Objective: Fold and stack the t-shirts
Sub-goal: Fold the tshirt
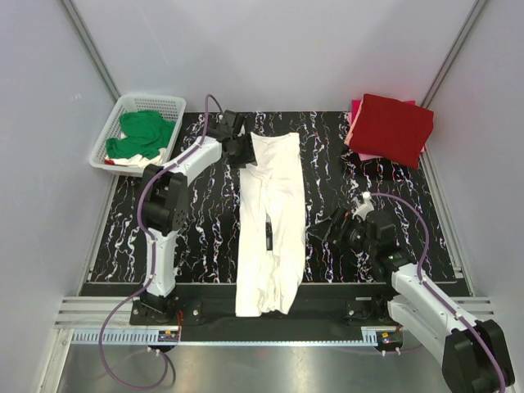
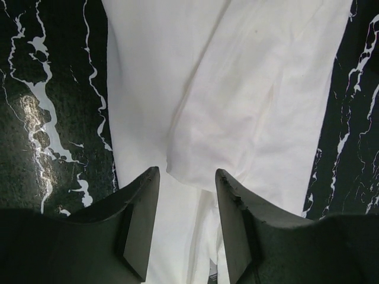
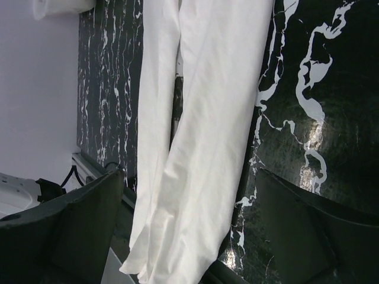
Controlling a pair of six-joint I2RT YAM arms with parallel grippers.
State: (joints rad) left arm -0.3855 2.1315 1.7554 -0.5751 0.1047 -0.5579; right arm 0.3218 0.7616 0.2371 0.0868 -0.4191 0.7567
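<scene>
The white t-shirt [image 3: 201, 118], folded into a long narrow strip, runs from 12 o'clock down to about 7 o'clock, where its end bunches near the table's edge. It lies on the black table [image 3: 308, 106] veined with white, which fills the side from 1 to 4 o'clock and a band at 11 o'clock. The right gripper [image 3: 189, 177] is spread wide, its dark fingers [image 3: 77, 231] at 8 and 4 o'clock with nothing held between them. A pale wall [image 3: 35, 89] fills 9 to 10 o'clock, with a black cable [image 3: 52, 189] below it at 8 o'clock.
</scene>
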